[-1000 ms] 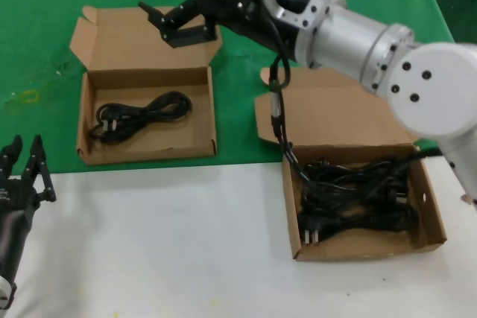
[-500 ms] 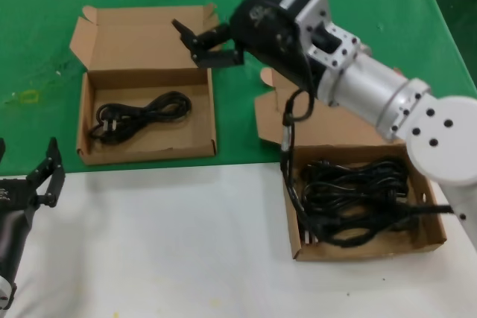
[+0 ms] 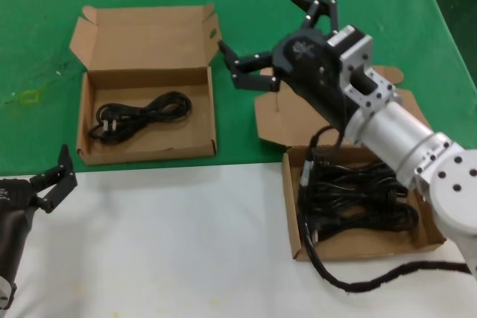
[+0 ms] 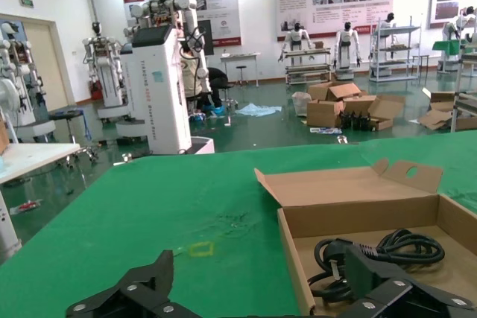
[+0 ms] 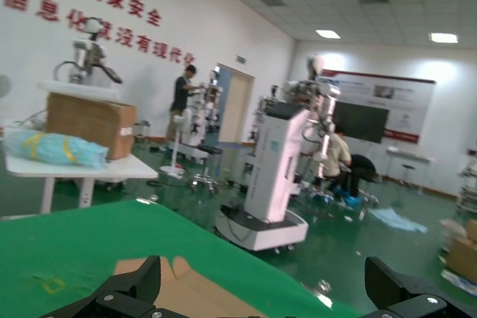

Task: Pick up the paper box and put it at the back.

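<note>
An open paper box [image 3: 201,113] holding one black cable [image 3: 141,113] lies on the green cloth at the back left; it also shows in the left wrist view [image 4: 358,217]. A second open paper box [image 3: 289,214] full of black cables [image 3: 358,199] sits near the front right. My right gripper [image 3: 274,33] is open and empty, in the air between the two boxes, above the right box's lid [image 3: 298,117]. In the right wrist view its fingers [image 5: 141,279] frame a cardboard flap [image 5: 186,288]. My left gripper [image 3: 54,180] is open and empty at the front left.
The green cloth [image 3: 246,5] covers the back of the table and the white surface [image 3: 171,243] the front. A small yellow mark [image 3: 28,96] lies on the cloth left of the left box. A black cable [image 3: 358,284] of my right arm trails over the front right.
My right gripper has drawn back from the left box's lid, moving right and nearer, its jaws spread wider. My left gripper has opened wide, staying almost in place.
</note>
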{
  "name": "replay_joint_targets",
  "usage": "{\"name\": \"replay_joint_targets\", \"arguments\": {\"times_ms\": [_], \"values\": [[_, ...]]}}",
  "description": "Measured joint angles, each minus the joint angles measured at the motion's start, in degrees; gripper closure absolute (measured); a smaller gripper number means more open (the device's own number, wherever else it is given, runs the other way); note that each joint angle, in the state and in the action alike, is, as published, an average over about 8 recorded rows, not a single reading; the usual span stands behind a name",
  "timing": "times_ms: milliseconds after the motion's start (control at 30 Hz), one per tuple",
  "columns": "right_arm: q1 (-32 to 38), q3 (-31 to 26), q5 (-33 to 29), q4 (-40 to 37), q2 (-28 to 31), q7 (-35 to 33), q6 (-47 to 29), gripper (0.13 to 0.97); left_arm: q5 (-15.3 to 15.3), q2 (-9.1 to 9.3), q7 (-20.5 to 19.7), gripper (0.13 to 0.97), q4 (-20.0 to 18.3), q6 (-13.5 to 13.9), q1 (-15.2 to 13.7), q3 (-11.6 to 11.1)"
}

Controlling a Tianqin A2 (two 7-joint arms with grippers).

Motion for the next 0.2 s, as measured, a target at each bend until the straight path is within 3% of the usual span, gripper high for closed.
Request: {"name": "replay_joint_targets", "arguments": {"times_ms": [100,200], "values": [[-2.2,1.2,1.6,0.2,0.0,-1.2,1.4,0.129,0.0,0.00,0.0,0.311,0.0,0.0,0.0,0.0],[-3.3,1.8,2.4,0.3,-0.1,-1.7,2.1,0.129,0.0,0.00,0.0,0.311,0.0,0.0,0.0,0.0]]}}
